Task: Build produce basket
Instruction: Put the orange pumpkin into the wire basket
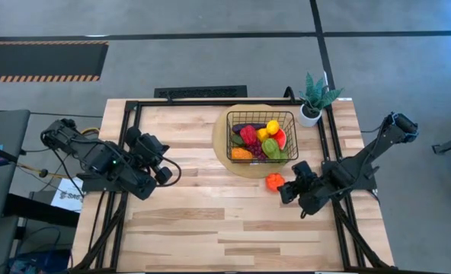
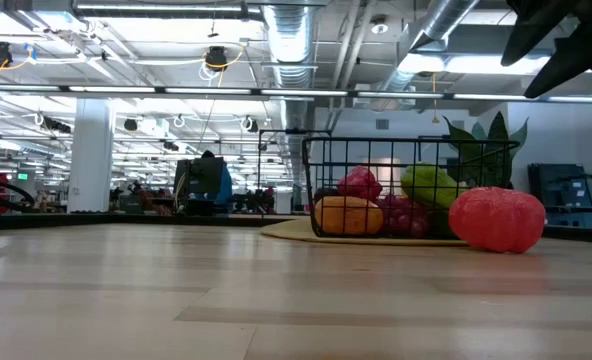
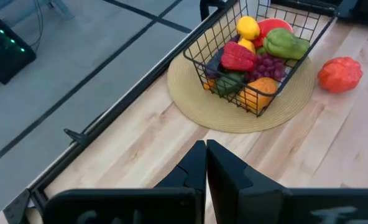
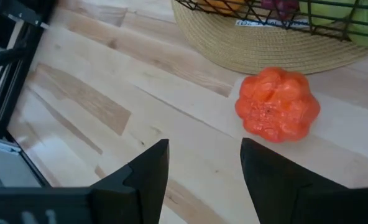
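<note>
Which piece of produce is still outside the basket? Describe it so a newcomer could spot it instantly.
Start at the black wire basket on the round tan mat. Just off the mat's edge, on the bare wooden table before the right claw, lies a lumpy orange-red pepper. It is the only produce not inside the basket.

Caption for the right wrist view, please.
Open right gripper hovers near the orange-red pepper lying on the table beside the tan mat.
</note>
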`<action>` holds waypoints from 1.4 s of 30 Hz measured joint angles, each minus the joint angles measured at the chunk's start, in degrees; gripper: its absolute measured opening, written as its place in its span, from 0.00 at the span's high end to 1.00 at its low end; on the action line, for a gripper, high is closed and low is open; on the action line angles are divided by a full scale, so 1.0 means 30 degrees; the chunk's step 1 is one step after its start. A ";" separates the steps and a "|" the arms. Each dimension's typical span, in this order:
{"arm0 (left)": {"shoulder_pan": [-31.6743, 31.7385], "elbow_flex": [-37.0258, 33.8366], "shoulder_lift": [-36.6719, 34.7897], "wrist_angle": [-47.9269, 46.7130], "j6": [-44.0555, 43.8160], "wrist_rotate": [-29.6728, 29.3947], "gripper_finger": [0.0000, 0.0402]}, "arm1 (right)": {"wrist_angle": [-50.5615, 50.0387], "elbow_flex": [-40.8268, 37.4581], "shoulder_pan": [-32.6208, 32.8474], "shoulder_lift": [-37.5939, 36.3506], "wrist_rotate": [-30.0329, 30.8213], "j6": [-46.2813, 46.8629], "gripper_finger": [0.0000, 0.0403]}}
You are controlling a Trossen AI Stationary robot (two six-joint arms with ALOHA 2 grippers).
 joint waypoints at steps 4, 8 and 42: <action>0.0320 0.0000 0.0023 0.0015 0.0574 -0.0011 1.00 | -0.0018 0.0000 -0.0031 0.0000 0.0000 0.0578 0.46; 0.0936 0.0000 0.0022 0.0013 0.1488 -0.0011 1.00 | -0.0072 0.0000 -0.0221 0.0000 0.0000 0.1014 0.46; 0.2089 0.0000 0.0029 0.0015 0.2606 0.1009 1.00 | -0.1050 0.0000 -0.3135 0.4499 -0.4459 -0.0003 0.46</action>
